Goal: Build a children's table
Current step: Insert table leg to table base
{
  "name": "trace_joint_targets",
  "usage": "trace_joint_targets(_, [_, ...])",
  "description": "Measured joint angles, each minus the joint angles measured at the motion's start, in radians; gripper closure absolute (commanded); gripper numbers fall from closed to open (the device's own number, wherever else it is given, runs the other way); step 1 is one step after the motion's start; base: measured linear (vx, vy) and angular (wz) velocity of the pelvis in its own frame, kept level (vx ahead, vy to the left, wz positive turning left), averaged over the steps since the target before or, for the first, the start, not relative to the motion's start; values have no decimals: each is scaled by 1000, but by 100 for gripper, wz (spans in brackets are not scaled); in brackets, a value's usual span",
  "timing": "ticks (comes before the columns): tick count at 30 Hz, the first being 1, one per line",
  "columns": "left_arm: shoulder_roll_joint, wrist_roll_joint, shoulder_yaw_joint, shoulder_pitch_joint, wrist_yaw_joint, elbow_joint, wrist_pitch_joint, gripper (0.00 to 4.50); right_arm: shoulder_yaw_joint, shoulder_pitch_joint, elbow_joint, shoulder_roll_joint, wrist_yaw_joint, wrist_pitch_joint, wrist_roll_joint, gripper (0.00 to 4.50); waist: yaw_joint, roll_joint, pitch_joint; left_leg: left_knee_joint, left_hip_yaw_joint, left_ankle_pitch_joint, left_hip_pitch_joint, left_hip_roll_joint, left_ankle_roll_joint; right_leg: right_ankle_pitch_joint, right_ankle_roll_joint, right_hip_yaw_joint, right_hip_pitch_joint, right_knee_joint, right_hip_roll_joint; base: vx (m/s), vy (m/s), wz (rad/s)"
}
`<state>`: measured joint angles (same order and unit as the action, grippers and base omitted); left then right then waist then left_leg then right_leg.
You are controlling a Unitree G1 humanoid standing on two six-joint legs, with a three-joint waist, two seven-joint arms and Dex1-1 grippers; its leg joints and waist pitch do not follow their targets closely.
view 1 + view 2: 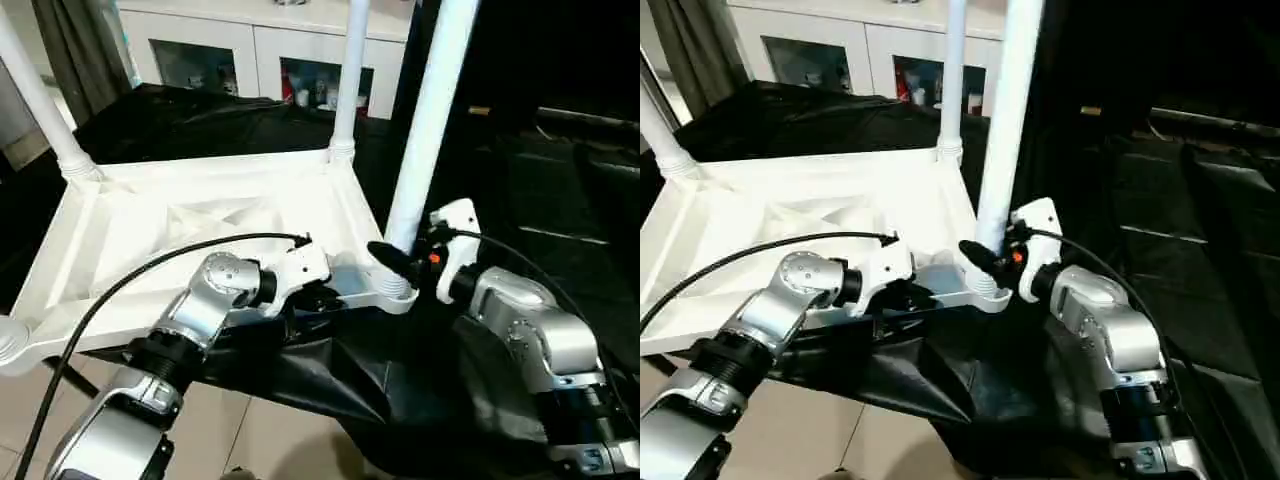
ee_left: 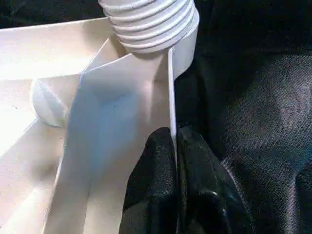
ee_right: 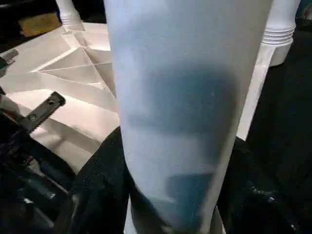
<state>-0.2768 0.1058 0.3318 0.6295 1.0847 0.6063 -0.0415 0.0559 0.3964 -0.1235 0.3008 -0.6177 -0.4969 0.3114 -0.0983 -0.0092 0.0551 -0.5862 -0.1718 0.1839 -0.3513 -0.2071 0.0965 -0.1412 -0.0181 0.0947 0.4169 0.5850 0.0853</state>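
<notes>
The white tabletop (image 1: 200,230) lies upside down on black cloth, ribbed underside up. Four white legs stand in its corner sockets: far left (image 1: 40,100), far right, near right and near left. My left gripper (image 1: 325,295) is shut on the tabletop's thin near rim (image 2: 170,87), just beside the near-right leg's ribbed base (image 2: 151,24). My right gripper (image 1: 400,262) is shut on the near-right leg (image 3: 185,122) low down, one black finger (image 3: 97,195) on each side.
Black cloth (image 1: 500,180) covers the work surface and drops off at the near edge onto the tiled floor (image 1: 260,430). A white cabinet with glass doors (image 1: 260,50) stands behind. A black cable (image 1: 120,280) arcs over my left forearm.
</notes>
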Motion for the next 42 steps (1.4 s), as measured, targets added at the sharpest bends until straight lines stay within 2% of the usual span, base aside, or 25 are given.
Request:
trace_joint_targets(10, [-11,2,0,0,2,4,14,450,-1,7,0,72,-54,-45,2,259,-1,0,0,0,0,0,0,0,0,0,0,0,0,1,0,0,0,0])
trace_joint_targets(15, [-13,2,0,2,0,12,20,450,-3,2,3,73,-75,-53,10,259,-2,0,0,0,0,0,0,0,0,0,0,0,0,1,0,0,0,0])
trace_joint_targets(29, [-16,4,0,6,-10,27,33,450,-22,41,-126,10,-39,32,1,259,1,-1,1,-2,0,0,-1,0,0,0,0,0,0,6,0,0,0,0])
trace_joint_targets(33, [-17,5,0,6,-9,28,39,450,-56,29,-134,-7,-42,34,29,259,0,-2,1,-3,0,0,-1,0,0,0,0,0,1,7,0,0,0,0])
trace_joint_targets(35, [-17,5,0,6,-8,28,41,450,-93,10,-135,-21,-39,35,60,259,-2,-2,1,-3,1,0,0,0,0,0,0,0,1,6,0,0,0,0])
trace_joint_targets(42, [-15,5,2,14,0,46,52,450,-160,-57,-134,-73,-20,89,118,259,-4,0,0,-3,1,0,1,0,0,0,0,1,0,7,0,0,0,0])
